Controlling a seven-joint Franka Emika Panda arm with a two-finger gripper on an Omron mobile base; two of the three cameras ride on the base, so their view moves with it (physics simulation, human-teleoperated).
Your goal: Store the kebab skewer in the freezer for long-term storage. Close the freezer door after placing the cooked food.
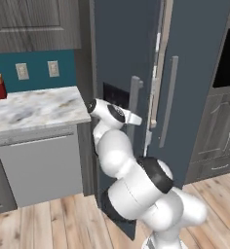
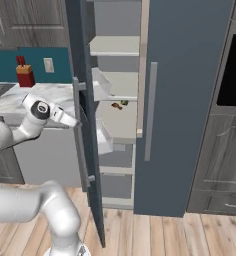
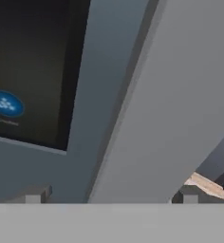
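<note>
Kebab skewer (image 2: 118, 105) is lying flat mid-frame on a freezer (image 2: 121, 125) shelf, long axis roughly left-right, gripper (image 3: 111, 197) jaws spreading wide at door handle (image 3: 147, 109).

From the left base view you look forward and down past the arm's white shoulder at the outer face of the open freezer door (image 1: 119, 58), with the marble counter (image 1: 36, 108) at left. The right base view faces the same freezer (image 2: 190, 100) from the other side, so you see the door edge-on and the pale shelves (image 2: 115, 46) behind it. The 2 base views share the door, its grey handle (image 1: 134, 104), the counter and the wood floor. The hand view sits very close against the door, its black control panel (image 3: 28, 71) at upper left, the handle running diagonally across.
</note>
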